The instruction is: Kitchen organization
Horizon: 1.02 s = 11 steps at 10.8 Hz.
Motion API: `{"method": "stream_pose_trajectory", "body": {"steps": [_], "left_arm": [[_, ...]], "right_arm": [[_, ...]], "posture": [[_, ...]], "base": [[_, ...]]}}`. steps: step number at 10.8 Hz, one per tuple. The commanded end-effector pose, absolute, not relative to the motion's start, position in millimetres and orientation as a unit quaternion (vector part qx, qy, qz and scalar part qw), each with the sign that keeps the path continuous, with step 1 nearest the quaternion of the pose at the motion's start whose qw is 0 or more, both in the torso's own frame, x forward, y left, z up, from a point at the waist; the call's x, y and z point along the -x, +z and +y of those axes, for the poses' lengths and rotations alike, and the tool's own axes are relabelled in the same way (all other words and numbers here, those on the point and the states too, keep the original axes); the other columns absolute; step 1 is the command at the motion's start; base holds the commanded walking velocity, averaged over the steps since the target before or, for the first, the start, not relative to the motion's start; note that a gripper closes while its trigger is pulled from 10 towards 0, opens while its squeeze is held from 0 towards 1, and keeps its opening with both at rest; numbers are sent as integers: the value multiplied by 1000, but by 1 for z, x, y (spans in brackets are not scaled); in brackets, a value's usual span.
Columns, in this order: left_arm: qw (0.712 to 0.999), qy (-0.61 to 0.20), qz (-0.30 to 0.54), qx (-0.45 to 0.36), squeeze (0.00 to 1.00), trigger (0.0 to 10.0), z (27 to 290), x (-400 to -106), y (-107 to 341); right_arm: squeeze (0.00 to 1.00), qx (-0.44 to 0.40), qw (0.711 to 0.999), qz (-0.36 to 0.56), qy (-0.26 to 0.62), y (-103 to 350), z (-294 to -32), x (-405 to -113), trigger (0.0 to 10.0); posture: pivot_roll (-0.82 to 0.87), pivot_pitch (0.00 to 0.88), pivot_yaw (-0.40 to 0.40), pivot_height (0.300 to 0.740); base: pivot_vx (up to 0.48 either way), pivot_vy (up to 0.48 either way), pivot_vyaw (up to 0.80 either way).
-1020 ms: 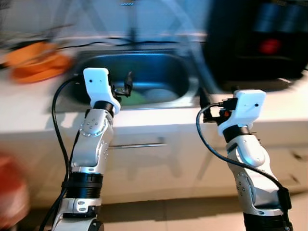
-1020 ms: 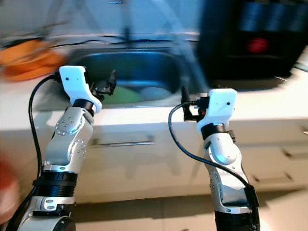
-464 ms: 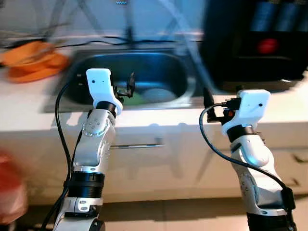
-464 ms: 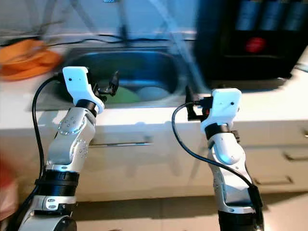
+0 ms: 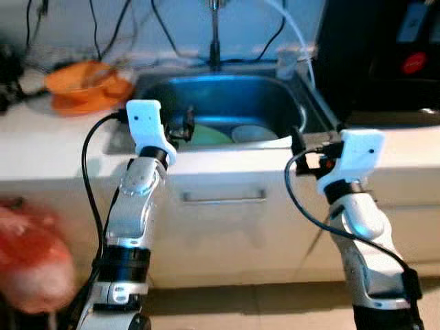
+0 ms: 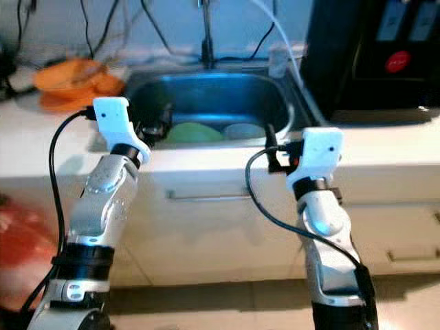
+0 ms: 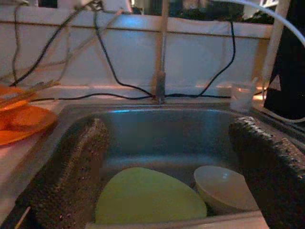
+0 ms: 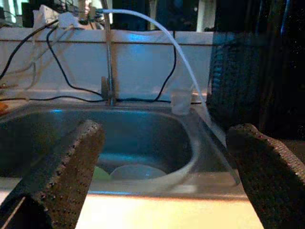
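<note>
A steel sink [image 5: 155,89] is set in the white counter ahead. In it lie a green plate [image 5: 206,135] and a white bowl [image 5: 253,133]. My left gripper [image 5: 184,128] is raised at the sink's near left rim, open and empty; between its fingers [image 7: 71,181] I see the green plate [image 7: 147,198] and the bowl [image 7: 221,188]. My right gripper [image 5: 297,144] hovers at the sink's near right corner, also open and empty. Past its fingers [image 8: 267,176] the bowl [image 8: 136,171] rests in the basin.
Orange dishes [image 5: 86,86] sit on the counter left of the sink. A faucet [image 5: 215,34], cables, a white hose and a small cup [image 5: 286,63] stand behind it. A black appliance [image 5: 385,55] fills the right counter. A drawer handle [image 5: 223,198] runs below; a blurred red shape [image 5: 27,254] sits low left.
The whole picture has shifted and sharpened as the camera moved. Both arms keep the same raised pose before the sink, grippers open.
</note>
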<state>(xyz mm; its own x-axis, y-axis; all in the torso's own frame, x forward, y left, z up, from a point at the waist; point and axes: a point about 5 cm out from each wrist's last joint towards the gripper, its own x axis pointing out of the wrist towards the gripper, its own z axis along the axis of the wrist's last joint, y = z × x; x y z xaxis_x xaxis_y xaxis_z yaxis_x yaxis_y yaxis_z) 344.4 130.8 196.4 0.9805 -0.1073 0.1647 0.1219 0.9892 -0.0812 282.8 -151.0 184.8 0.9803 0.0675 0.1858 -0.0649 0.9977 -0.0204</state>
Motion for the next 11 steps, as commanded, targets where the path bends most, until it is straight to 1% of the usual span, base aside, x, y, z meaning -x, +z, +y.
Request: {"method": "stream_pose_trajectory", "body": {"steps": [1, 8, 11], "left_arm": [[995, -43, -75, 42, 0, 10000, 140, -345, 195], [994, -48, -93, 43, 0, 10000, 140, -344, 201], [994, -49, -90, 41, 0, 10000, 140, -344, 200]], "right_arm": [[251, 5, 994, -101, 44, 189, -144, -283, 10000], [251, 7, 994, -101, 43, 188, -144, -283, 10000], [255, 6, 994, -101, 43, 188, -144, -283, 10000]], "posture": [[-13, 0, 46, 740], [-15, 0, 48, 740], [-13, 0, 50, 740]], "base": [[0, 480, 0], [0, 0, 0], [321, 0, 0]]}}
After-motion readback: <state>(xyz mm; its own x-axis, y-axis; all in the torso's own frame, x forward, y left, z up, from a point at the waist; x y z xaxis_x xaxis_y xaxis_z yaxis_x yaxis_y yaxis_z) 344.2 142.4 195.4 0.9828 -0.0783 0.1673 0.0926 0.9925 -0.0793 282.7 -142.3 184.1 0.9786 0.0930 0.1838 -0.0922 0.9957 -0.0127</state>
